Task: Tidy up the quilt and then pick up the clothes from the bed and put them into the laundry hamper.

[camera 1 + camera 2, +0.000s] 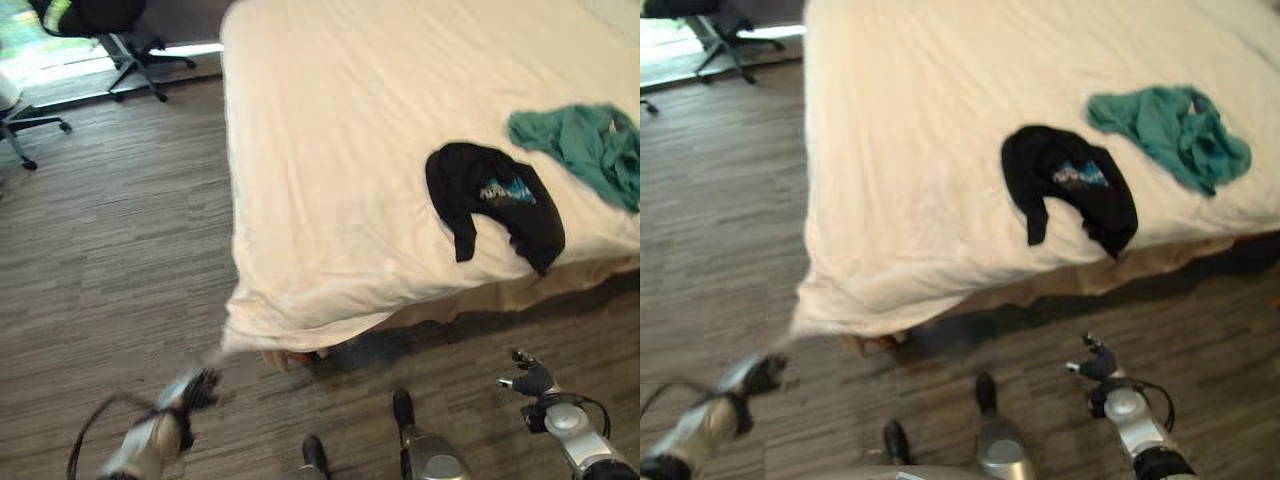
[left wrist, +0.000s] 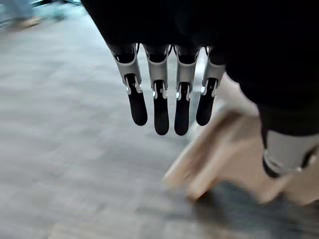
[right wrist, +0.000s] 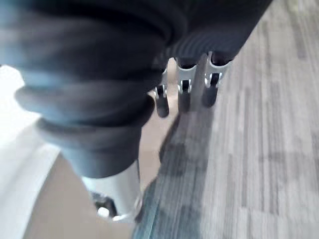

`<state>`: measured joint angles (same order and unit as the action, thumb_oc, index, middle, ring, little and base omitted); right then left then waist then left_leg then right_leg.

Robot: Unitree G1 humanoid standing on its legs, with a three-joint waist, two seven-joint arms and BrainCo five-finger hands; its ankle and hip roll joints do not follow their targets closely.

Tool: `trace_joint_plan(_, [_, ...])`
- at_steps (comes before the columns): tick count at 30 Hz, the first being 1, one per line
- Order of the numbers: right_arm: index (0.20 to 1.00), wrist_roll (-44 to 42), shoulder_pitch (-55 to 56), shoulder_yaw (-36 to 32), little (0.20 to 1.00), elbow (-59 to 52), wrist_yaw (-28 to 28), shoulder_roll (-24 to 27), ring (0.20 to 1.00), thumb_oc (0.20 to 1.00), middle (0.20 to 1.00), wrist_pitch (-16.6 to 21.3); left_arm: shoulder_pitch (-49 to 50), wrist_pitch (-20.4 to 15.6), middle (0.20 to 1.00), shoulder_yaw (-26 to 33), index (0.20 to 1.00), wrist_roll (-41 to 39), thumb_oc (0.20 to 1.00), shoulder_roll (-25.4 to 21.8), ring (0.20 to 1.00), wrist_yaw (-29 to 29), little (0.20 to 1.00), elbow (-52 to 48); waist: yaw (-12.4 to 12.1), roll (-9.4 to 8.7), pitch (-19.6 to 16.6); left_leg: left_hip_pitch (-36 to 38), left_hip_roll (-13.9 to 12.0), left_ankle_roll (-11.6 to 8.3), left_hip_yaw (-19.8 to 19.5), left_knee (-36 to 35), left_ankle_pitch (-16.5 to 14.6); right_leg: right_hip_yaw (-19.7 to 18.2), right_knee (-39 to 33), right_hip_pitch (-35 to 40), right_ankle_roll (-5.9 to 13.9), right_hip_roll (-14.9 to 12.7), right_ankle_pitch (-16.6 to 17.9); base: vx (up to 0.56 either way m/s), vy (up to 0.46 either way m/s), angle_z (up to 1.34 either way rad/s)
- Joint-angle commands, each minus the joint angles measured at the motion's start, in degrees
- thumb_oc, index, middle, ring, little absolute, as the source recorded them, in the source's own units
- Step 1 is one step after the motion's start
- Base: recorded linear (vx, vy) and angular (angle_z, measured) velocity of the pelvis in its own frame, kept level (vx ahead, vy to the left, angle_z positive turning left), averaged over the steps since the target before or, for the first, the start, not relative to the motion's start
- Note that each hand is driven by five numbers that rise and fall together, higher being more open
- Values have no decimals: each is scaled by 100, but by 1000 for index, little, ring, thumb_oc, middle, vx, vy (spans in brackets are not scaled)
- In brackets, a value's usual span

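Cream quilt (image 1: 330,180) carries a black top (image 1: 495,195) and teal garment (image 1: 585,145) while our left hand (image 2: 164,94) and right hand (image 3: 187,87) hang straight-fingered, empty.

Matt cream cloth quilt (image 1: 330,180), wood-grain floor (image 1: 120,260)

No text, number or sign can be read. The black shirt (image 1: 494,201), right of centre on the bed (image 1: 330,150), carries a small blue and white print on its front, too blurred to make out.
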<state>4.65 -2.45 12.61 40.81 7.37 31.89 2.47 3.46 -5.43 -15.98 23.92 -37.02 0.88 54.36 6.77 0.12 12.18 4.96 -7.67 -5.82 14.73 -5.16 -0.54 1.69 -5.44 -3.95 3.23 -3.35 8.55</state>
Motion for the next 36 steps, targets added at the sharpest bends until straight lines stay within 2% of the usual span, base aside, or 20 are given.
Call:
trace_joint_plan(1, [200,298,-651,10,200,-663,252,520,200,200,200,270,-94,254,1000,480,1000,-35,1000,167,1000,604,1000,1029,-259,-16,-59,-64,-11,-73,-416,16,-127,279,261,280,617,-552,-924,6,49,21])
trace_joint_plan(2, [200,297,-658,14,200,-663,252,521,200,200,200,268,-95,252,1000,485,1000,-34,1000,169,1000,606,1000,1032,-252,-17,-73,-93,-9,-73,-419,16,-109,280,256,255,614,-554,-907,-25,24,15])
trace_joint_plan(4, [200,184,-1399,105,200,-1169,471,707,200,200,200,384,97,350,1000,754,1000,-168,1000,258,1000,799,1000,1393,-504,-124,2,-152,-15,-77,-511,16,-78,380,272,264,615,-550,-929,-45,18,27])
trace_joint_plan(6, [200,183,-1411,111,200,-1164,472,706,200,200,200,384,93,349,1000,760,1000,-168,1000,260,1000,800,1000,1395,-497,-126,-10,-179,-13,-76,-514,16,-60,380,269,239,612,-552,-913,-37,0,21])
trace_joint_plan(7, [200,85,-1765,192,200,-1301,547,736,200,200,200,419,112,351,1000,740,1000,-204,1000,287,1000,824,1000,1438,-599,-155,78,-223,-23,-76,-566,16,-45,416,291,219,614,-558,-927,-251,-28,20])
trace_joint_plan(8, [200,-288,-2870,451,200,-1514,810,854,200,200,200,493,-102,313,1000,581,1000,-391,1000,323,1000,961,1000,1381,-812,-256,449,-591,-43,-84,-745,16,108,468,404,-79,602,-559,-902,-342,-35,0])
trace_joint_plan(10, [200,-498,-3788,719,200,-1415,990,1055,200,200,200,492,-369,286,1000,425,1000,-567,1000,305,1000,1072,1000,1274,-957,-282,756,-930,-67,-108,-855,28,266,502,561,-428,583,-565,-870,-306,-31,16])
trace_joint_plan(14, [200,-868,-5416,1415,200,-1089,1307,1087,200,200,200,511,-875,215,1000,-204,1000,-720,1000,476,1000,1311,1000,926,-1174,-242,1248,-1745,-142,-208,-981,332,429,596,977,-1142,548,-629,-894,-168,-14,30])
trace_joint_plan(15, [200,-994,-5701,1592,200,-1193,1409,867,200,200,200,581,-1070,170,1000,-453,1000,-791,1000,610,1000,1435,1000,433,-1276,-152,1486,-2133,-141,-248,-1006,444,496,686,1104,-1461,548,-662,-914,-193,-27,7])
trace_joint_plan(17, [200,-996,-5725,1652,200,-1228,1438,798,200,200,200,579,-1115,157,1000,-509,1000,-846,1000,685,1000,1468,1000,212,-1287,-89,1495,-2368,-129,-257,-1061,506,522,730,1178,-1643,544,-681,-929,-126,-28,24])
trace_joint_plan(19, [200,-970,-5698,1996,200,-1157,1369,166,200,200,200,592,-1348,116,1000,-793,1000,-828,1000,878,1000,1578,1000,-240,-1361,63,1584,-2708,-97,-264,-1126,557,591,798,1340,-1978,547,-711,-965,-84,-25,39])
trace_joint_plan(21, [200,-846,-5462,2291,200,-1031,1199,-323,200,200,200,563,-1397,99,1000,-947,1000,-710,1000,980,1000,1582,1000,-388,-1383,99,1608,-2697,-82,-258,-1148,533,603,804,1368,-1983,540,-705,-988,-4,-20,-2])
trace_joint_plan(22, [200,-709,-4888,2573,200,-970,958,-922,200,200,200,515,-1419,114,1000,-1031,1000,-690,1000,1147,1000,1526,1000,-477,-1393,122,1625,-2540,-69,-253,-1181,461,585,825,1335,-1845,531,-692,-1047,23,-26,-10])
trace_joint_plan(23, [200,-707,-4887,2574,200,-968,959,-925,200,200,200,517,-1416,114,1000,-1029,1000,-690,1000,1146,1000,1526,1000,-478,-1387,122,1611,-2558,-68,-250,-1187,452,607,831,1311,-1852,530,-690,-1020,45,-37,-12])
trace_joint_plan(26, [200,-620,-3885,3230,200,-1074,314,-1719,200,200,200,500,-1496,196,1000,-1093,1000,-608,1000,1411,1000,1596,1000,-190,-1395,132,1553,-2230,-64,-251,-1240,242,578,863,1169,-1523,521,-671,-1083,44,-38,-4])
trace_joint_plan(28, [200,-530,-3648,3702,200,-1128,-101,-1989,200,200,200,510,-1468,232,1000,-1179,1000,-446,1000,1470,1000,1589,1000,67,-1430,115,1481,-1986,-61,-255,-1251,159,528,855,1088,-1285,514,-665,-1123,90,-55,6])
trace_joint_plan(29, [200,-848,-3567,4008,200,-1568,-538,-2145,200,200,200,564,-1422,269,1000,-1247,1000,-306,1000,1469,1000,1610,1000,289,-1454,49,1368,-1745,-68,-259,-1231,95,489,843,1007,-1069,505,-636,-1132,118,-58,6])
trace_joint_plan(32, [200,-1098,-3532,4018,200,-1926,-566,-2128,200,200,200,642,-1405,324,1000,-1244,1000,-235,1000,1467,1000,1622,1000,449,-1435,-22,1253,-1576,-64,-251,-1184,57,457,824,894,-919,502,-612,-1088,65,-27,13])
trace_joint_plan(33, [200,-1260,-3552,3728,200,-2280,-421,-1872,200,200,200,802,-1137,177,1000,-1032,1000,-254,1000,1168,1000,1575,1000,554,-1412,-6,1240,-1520,-47,-241,-1174,41,450,807,855,-882,506,-609,-1058,13,-5,13])
trace_joint_plan(36, [200,-1401,-3720,3277,200,-2773,-157,-1536,200,200,200,976,-1135,155,1000,-906,1000,-368,1000,1055,1000,1586,1000,569,-1303,8,1337,-1555,-47,-234,-1124,66,461,737,897,-975,515,-610,-1032,-28,3,-3])
